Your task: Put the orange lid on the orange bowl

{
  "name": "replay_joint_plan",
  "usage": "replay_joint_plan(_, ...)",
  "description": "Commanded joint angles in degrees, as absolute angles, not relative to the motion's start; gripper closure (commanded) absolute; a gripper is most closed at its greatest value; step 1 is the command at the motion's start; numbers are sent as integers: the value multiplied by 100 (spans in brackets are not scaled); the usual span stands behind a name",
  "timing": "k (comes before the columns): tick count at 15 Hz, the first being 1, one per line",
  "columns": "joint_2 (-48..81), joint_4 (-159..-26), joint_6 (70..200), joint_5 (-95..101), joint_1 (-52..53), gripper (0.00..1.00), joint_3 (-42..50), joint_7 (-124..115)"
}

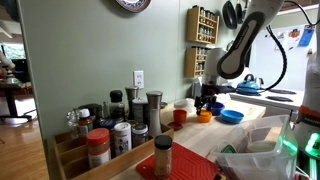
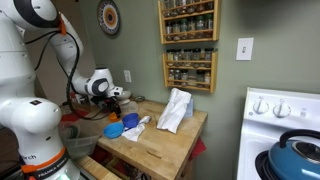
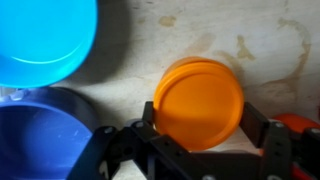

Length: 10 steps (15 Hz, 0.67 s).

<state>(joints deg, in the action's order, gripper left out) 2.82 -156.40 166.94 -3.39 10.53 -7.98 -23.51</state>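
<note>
In the wrist view the orange lid (image 3: 198,102), a flat round disc, fills the gap between my gripper's (image 3: 200,128) two black fingers. Both fingers touch its edges, so the gripper is shut on it. The orange bowl is visible in this view. In an exterior view a small orange shape (image 1: 204,116) sits on the counter right under the gripper (image 1: 207,104); I cannot tell lid from bowl there. In an exterior view the gripper (image 2: 115,97) hangs low over the counter's far end.
A light blue bowl (image 3: 40,38) and a dark blue bowl (image 3: 40,135) lie close to the lid's left. An orange-red cup (image 1: 180,116) and a blue bowl (image 1: 231,116) flank the gripper. Spice jars (image 1: 120,125) stand in front. A white cloth (image 2: 175,110) lies on the wooden counter (image 2: 160,145).
</note>
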Motion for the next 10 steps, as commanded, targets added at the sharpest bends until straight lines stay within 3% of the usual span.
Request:
replay_joint_plan(1,265,-15749,16802,-602,1052,15,-889,-2100)
replay_joint_plan(10,238,-15786,16804,-634,1044,15,-906,-2040)
